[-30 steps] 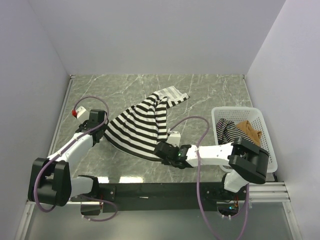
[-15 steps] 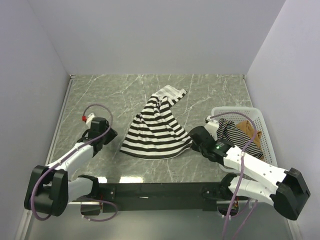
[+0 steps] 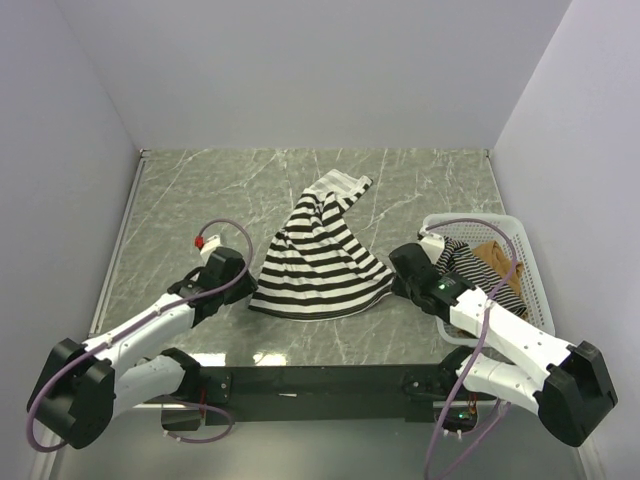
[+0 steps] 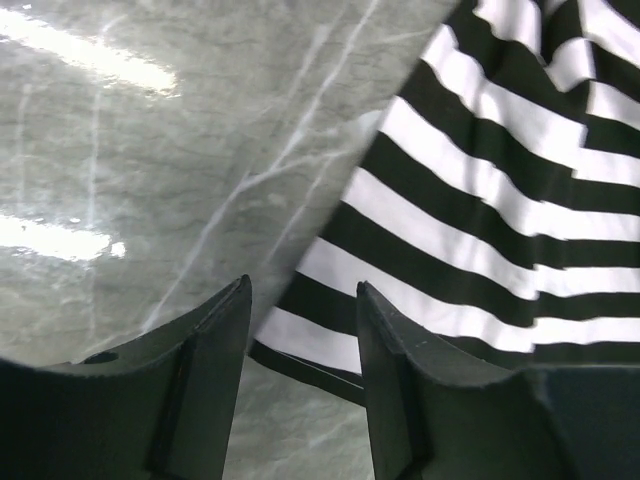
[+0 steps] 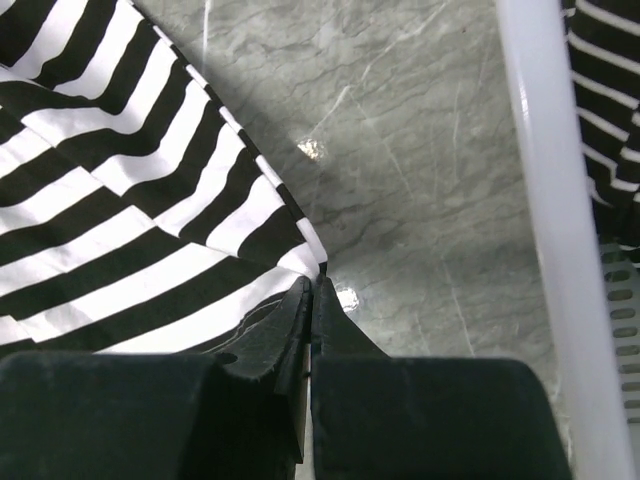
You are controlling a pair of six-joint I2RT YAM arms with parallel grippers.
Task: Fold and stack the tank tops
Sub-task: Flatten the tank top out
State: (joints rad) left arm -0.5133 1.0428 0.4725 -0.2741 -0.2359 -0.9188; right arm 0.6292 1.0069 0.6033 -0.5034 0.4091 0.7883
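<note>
Right hand is pinched shut on the lower right corner of the wide-striped tank top, just right of frame centre. Left hand has its fingers parted at the top's lower left hem, which shows in the gap between them in the left wrist view. On the grey marbled worktop the top fans out flat, its narrow end toward the upper centre. At right sits a white lattice basket, holding the thin-striped tank top beside the tan tank top.
</note>
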